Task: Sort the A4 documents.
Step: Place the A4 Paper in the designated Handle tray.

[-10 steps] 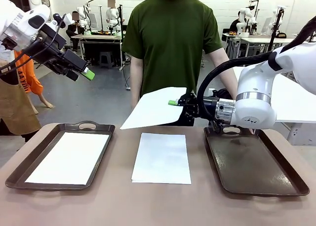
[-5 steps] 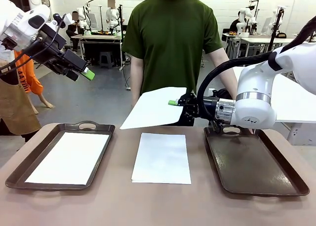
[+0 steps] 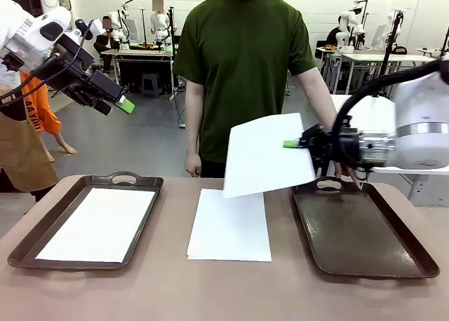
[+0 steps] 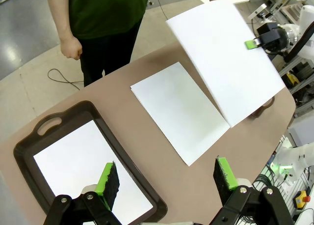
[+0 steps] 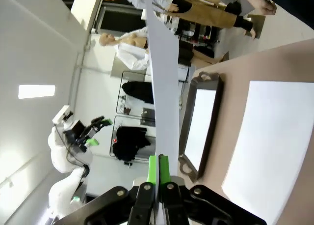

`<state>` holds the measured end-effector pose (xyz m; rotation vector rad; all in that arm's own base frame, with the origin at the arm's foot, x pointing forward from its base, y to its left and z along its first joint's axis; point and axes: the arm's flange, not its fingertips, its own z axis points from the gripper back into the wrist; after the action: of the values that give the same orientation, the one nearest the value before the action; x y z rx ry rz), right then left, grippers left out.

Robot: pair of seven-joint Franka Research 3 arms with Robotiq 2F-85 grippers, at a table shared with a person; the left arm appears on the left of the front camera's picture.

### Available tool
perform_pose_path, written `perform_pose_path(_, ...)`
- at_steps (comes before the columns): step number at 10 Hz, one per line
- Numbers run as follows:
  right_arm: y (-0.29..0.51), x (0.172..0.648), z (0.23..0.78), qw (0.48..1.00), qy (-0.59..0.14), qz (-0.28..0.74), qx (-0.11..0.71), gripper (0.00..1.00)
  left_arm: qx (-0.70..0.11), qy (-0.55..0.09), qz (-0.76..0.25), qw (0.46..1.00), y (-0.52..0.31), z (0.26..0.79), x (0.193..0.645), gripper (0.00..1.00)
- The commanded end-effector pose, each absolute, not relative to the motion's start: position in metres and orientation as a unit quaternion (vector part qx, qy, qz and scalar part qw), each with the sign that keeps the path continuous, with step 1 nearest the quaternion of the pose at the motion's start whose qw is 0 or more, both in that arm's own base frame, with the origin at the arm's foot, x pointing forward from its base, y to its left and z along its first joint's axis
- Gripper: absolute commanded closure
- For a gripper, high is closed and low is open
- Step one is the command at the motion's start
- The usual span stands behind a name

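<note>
A4 document [image 5: 164, 87] edge-on between right fingers [image 5: 152, 168], full face from front

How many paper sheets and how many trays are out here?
Dark brown trays: 2, the left tray and the right tray.
White paper sheets: 3, the tray sheet in the left tray, the middle sheet on the table, the lifted sheet pinched by the right fingers.
Total: 5.

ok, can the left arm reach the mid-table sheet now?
Probably yes: the left jaws are open and empty, and the mid-table sheet lies uncovered on its left side; the held sheet hangs over its far right corner.
</note>
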<state>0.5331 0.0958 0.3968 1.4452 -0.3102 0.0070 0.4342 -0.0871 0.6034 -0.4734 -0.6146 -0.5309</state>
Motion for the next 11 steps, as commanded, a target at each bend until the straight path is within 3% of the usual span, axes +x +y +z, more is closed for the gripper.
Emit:
perform_pose_path(1, 0.060, 0.544, 0.399, 0.736, -0.108, 0.021, 0.668, 0.99, -0.229, -0.300, -0.261, 0.888, -0.086, 0.603, 0.434, 0.00)
perform_pose_path(4, 0.012, 0.564, 0.388, 0.744, -0.060, 0.052, 0.663, 0.99, -0.229, -0.300, -0.261, 0.888, -0.086, 0.603, 0.434, 0.00)
perform_pose_path(8, -0.027, 0.578, 0.349, 0.785, -0.079, 0.061, 0.612, 0.99, -0.229, -0.300, -0.261, 0.888, -0.086, 0.603, 0.434, 0.00)
perform_pose_path(11, -0.054, 0.569, 0.313, 0.808, -0.091, 0.010, 0.581, 0.99, -0.229, -0.300, -0.261, 0.888, -0.086, 0.603, 0.434, 0.00)
